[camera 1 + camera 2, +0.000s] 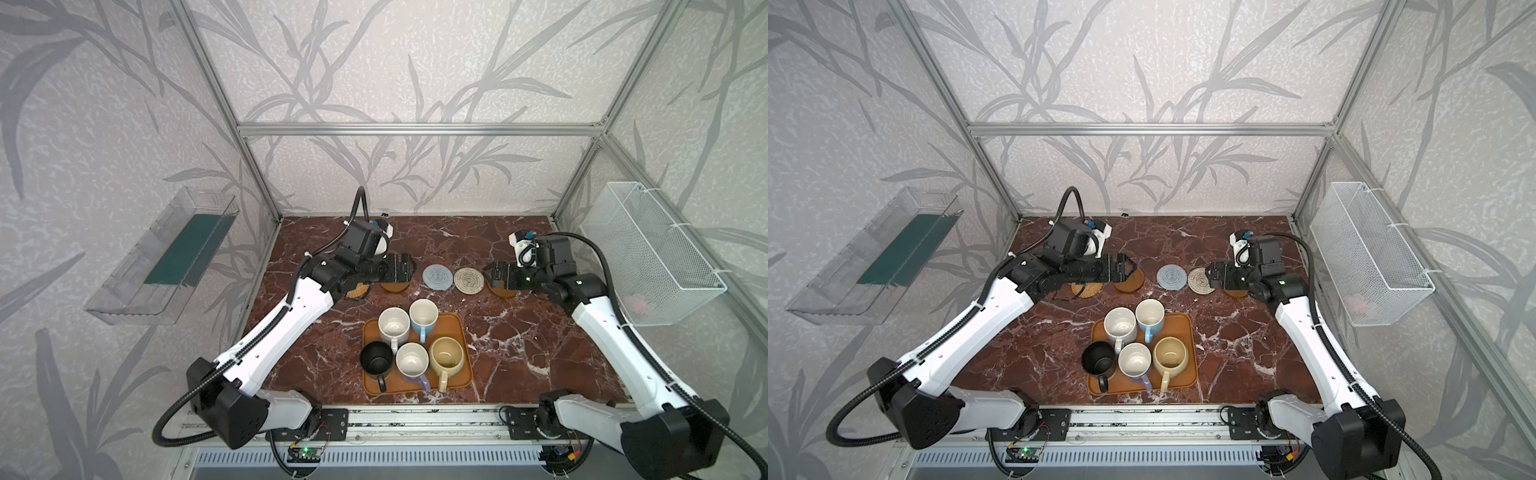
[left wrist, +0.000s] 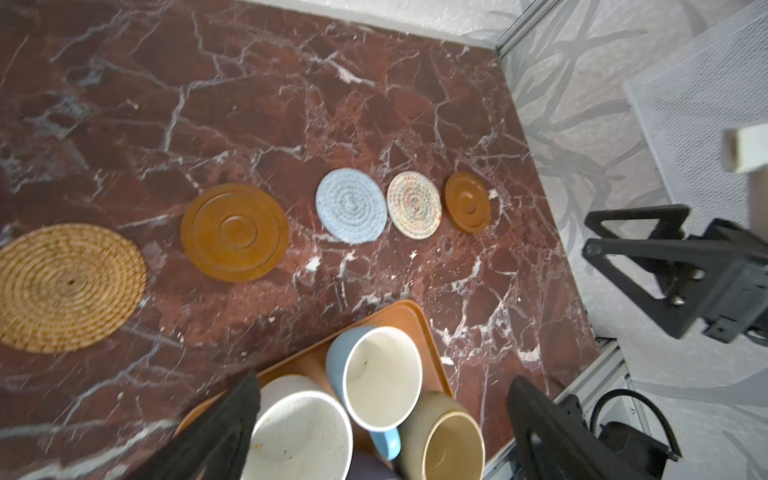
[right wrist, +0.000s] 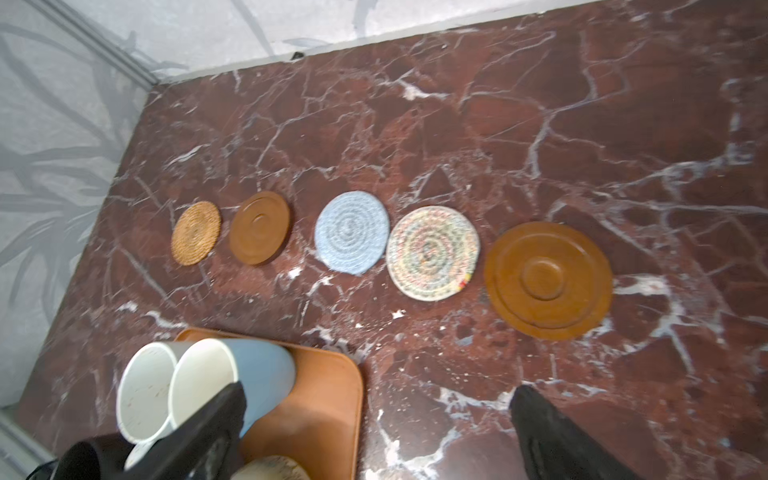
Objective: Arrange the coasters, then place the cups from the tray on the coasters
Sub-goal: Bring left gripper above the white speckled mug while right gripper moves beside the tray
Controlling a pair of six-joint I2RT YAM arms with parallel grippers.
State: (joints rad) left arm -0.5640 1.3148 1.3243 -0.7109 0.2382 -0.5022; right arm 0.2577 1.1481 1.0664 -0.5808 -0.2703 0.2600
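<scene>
Status: all 5 coasters were down in 1 row on the marble table (image 1: 519,345), on the far side of the tray (image 1: 459,324). Order: rattan coaster (image 3: 195,233), left brown coaster (image 3: 259,227), grey-blue coaster (image 3: 351,232), cream coaster (image 3: 432,252), right brown coaster (image 3: 547,280). Spacing was uneven: grey-blue and cream sat edge to edge, possibly touching, while the rest had gaps. My read: the arrange step was done or close to it.

The cup step was not started. All 5 cups were upright and packed close on the tray, 0 on coasters: white cup (image 1: 393,324), light blue cup (image 1: 423,314), black cup (image 1: 376,360), lavender cup (image 1: 412,359), cream-yellow cup (image 1: 446,354).

Left gripper (image 1: 409,268): jaws spread wide, nothing between them, over the left brown coaster. The rattan coaster lay partly under that arm.
Right gripper (image 1: 492,276): also spread and empty, over the right brown coaster.

The tray sat nearer the robot base than both grippers, roughly in line with the left one. White and light blue were the back row — closest to either gripper.
</scene>
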